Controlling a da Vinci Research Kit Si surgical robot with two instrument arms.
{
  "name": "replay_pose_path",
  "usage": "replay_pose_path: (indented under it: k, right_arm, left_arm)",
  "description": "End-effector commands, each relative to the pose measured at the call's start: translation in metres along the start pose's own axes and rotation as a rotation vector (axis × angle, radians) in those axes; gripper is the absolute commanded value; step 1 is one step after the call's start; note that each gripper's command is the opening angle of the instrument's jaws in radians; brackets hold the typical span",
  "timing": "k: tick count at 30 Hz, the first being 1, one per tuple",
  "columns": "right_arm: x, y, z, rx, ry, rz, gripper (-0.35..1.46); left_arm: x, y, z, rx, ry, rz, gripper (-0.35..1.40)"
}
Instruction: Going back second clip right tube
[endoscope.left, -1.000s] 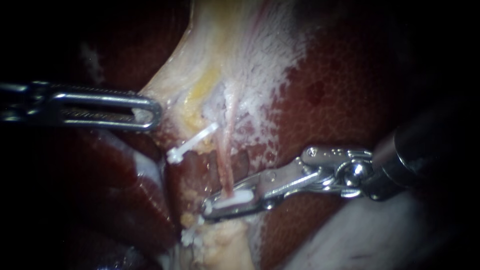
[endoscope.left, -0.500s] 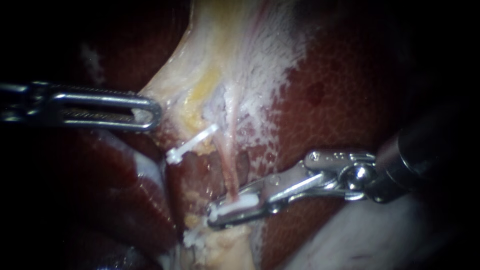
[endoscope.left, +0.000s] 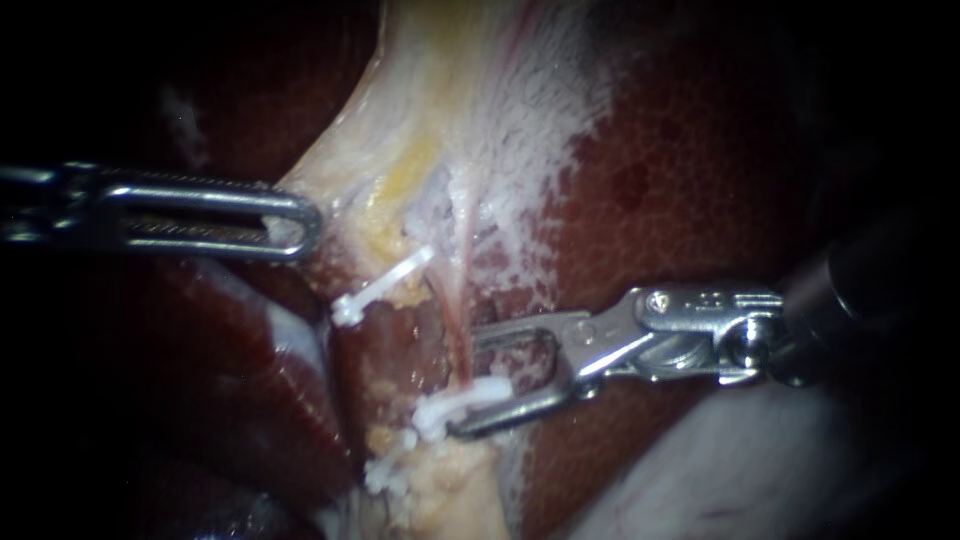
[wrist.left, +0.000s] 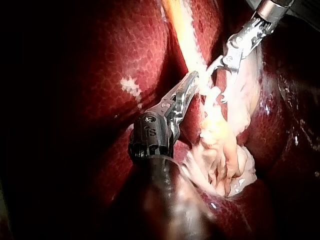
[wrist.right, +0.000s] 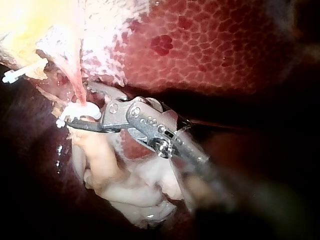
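At the lower end of the thin pink tube (endoscope.left: 456, 310), just above a lump of yellowish fat (endoscope.left: 450, 480), a white lower clip (endoscope.left: 462, 400) sits across the tube. The right instrument (endoscope.left: 468, 382) comes in from the right, and its hand is open. Its two jaws stand apart with a clear gap between them. The upper jaw is just beside the tube above the lower clip, and the lower jaw lies along that clip's underside, touching it. A white upper clip (endoscope.left: 385, 283) lies higher and to the left, apart from the lower one. The left instrument (endoscope.left: 292, 228) reaches in from the left, its hand closed on the edge of the pale tissue (endoscope.left: 420, 110), well apart from both clips. Dark red liver (endoscope.left: 690, 180) lies all around.
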Motion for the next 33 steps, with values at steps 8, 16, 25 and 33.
replay_pose_path:
  k: [8, 16, 25, 33]
  right_arm:
    - [-0.0006, -0.0007, -0.0036, -0.006, 0.004, -0.018, 0.6]
    - [0.0005, -0.0007, -0.0069, -0.051, 0.014, -0.063, 0.6]
    - [0.0012, -0.0007, -0.0102, -0.077, 0.019, -0.098, 0.6]
    - [0.0021, -0.0008, -0.0115, -0.081, 0.02, -0.123, 0.6]
  left_arm:
    - [0.0002, 0.0006, 0.0001, -0.002, 0.0, 0.001, -0.35]
    - [0.0005, 0.0013, 0.0005, -0.004, -0.002, 0.003, -0.35]
    - [0.0009, 0.0021, 0.001, -0.005, -0.002, 0.005, -0.35]
    - [0.0009, 0.0032, 0.0015, -0.008, -0.004, 0.006, -0.35]
